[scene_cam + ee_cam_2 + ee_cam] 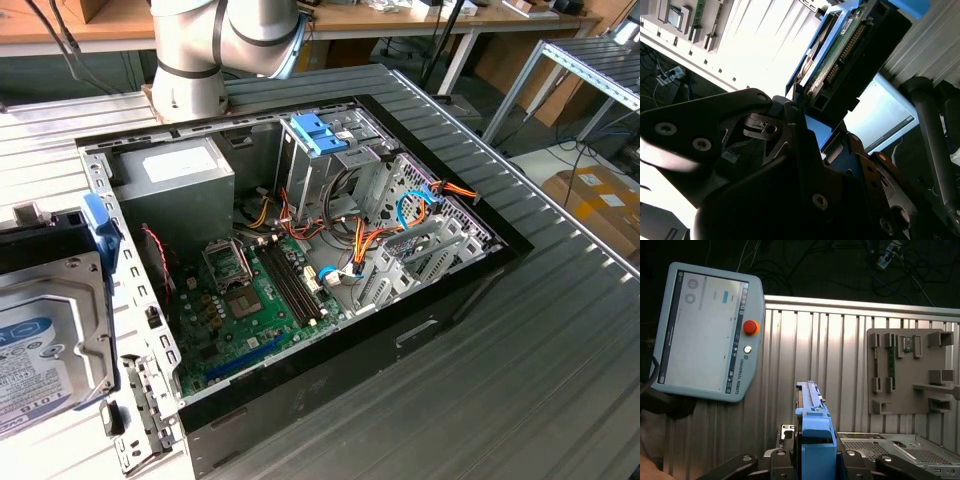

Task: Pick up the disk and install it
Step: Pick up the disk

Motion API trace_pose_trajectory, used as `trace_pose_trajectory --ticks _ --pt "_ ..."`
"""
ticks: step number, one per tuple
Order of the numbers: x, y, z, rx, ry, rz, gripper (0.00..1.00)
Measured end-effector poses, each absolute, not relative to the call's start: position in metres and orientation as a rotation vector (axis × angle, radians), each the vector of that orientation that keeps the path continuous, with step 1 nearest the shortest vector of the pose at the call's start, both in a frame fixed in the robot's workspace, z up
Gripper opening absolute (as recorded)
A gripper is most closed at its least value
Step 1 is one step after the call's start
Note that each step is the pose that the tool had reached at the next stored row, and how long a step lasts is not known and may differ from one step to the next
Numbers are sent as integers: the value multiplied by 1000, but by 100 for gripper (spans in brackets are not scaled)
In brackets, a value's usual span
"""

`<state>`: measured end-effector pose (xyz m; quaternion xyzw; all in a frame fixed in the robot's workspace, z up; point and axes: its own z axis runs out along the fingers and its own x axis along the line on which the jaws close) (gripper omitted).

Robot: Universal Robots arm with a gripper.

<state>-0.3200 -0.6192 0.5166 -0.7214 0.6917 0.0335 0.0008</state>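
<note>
The disk (45,340), silver-grey metal with a white-and-blue label and blue side rails, hangs at the exterior view's left, beside the open computer case (440,300) and outside its wall. Its blue tab (98,225) points toward the case. In the first wrist view the disk (812,435) stands edge-on, blue rail facing me, between the black links of my gripper (812,460). The second wrist view shows the disk's underside (847,55) with its green circuit board and connector, and my gripper (810,115) shut on its near end.
Inside the case lie a green motherboard (250,300), a grey power-supply box (175,175), orange cables and a metal drive cage with a light-blue latch (320,135). The arm's base (195,70) stands behind it. A teach pendant (705,330) and a grey fixture plate (910,370) rest on the ribbed table.
</note>
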Motion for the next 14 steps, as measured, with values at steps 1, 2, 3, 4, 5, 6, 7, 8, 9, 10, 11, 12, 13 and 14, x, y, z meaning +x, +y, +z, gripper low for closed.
trace_pose_trajectory --ticks 1,2,3,4,5,6,7,8,9,10,11,12,13,14 --pt "-320 -619 516 -2265 2172 105 37" --pt "-320 -619 516 -2265 2172 105 37" --pt "-320 -619 516 -2265 2172 105 37" --pt "-320 -619 515 -2265 2172 105 37" --pt "-320 -619 515 -2265 2172 105 37" --pt "-320 -619 515 -2265 2172 105 37" --pt "-320 -619 515 -2265 2172 105 37" --pt "-320 -619 515 -2265 2172 105 37" --pt "-320 -619 515 -2265 2172 105 37" --pt "-320 -619 514 -2265 2172 105 37" --pt "-320 -619 514 -2265 2172 105 37" --pt "-320 -619 513 -2265 2172 105 37" --pt "-320 -619 513 -2265 2172 105 37" --pt "-320 -619 513 -2265 2172 105 37"
